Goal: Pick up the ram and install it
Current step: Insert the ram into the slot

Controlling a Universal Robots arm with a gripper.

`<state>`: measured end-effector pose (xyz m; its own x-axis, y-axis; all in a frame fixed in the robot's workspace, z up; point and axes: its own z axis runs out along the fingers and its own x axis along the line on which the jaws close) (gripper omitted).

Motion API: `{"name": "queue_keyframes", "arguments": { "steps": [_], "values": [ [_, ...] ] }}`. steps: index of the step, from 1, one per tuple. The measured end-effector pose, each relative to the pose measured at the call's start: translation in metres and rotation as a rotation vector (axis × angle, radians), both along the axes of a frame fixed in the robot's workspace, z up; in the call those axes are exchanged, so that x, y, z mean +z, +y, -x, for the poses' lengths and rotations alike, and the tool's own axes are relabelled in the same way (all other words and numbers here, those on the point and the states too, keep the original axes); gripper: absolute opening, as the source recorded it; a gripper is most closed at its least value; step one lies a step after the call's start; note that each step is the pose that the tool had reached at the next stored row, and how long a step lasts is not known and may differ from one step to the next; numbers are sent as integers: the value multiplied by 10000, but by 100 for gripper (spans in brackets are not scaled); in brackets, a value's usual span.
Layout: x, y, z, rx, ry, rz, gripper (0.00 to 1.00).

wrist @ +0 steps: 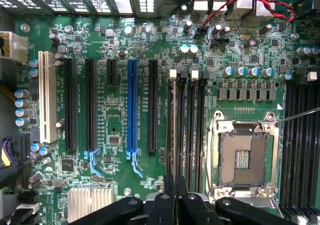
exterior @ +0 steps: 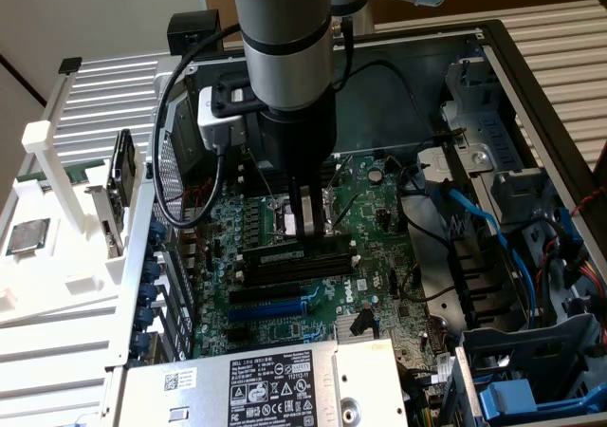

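1. Nearest my wrist camera sits the pincer (wrist: 175,182), its fingers drawn almost together with only a thin gap between them. As far as I can judge, they pinch the top edge of the ram (exterior: 285,254).
2. From the exterior view I see the ram standing on its long edge with its label facing outward. It runs along the black memory slots (wrist: 192,130) of the motherboard (wrist: 115,130), inside the open computer case (exterior: 531,95).
3. In the wrist view the pincer lines up with the memory slot farthest from the empty CPU socket (wrist: 243,157).
4. My reading of progress: the pick-up is done, and the stick is at the slots and aligned with them.
5. I cannot tell whether its lower edge is already in a slot or hangs just above it.
6. Full seating is not confirmed, and I cannot tell whether the white end clips (wrist: 173,74) are latched, so I count the install as unfinished.
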<state>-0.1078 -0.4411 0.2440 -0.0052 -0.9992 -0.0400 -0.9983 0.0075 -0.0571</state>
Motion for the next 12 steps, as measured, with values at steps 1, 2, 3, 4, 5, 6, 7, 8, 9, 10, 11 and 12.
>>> {"name": "queue_keyframes", "arguments": {
  "steps": [1,2,3,4,5,6,7,8,9,10,11,12],
  "values": [
    [0,-5,0,-10,0,-13,12],
    [0,-12,0,-23,0,-28,12],
    [-1,-16,0,-38,0,-46,12],
    [0,-19,1,-59,0,-60,12],
    [0,-19,1,-68,0,-65,12],
    [0,-20,0,-67,0,-65,12],
    [0,-20,0,-67,1,-66,12],
    [0,-21,0,-66,0,-66,12],
    [0,-21,-1,-66,1,-65,12],
    [0,-22,-4,-64,0,-67,12],
    [0,-23,-7,-65,1,-66,12],
    [0,-23,-7,-66,1,-65,12]
  ]
}}
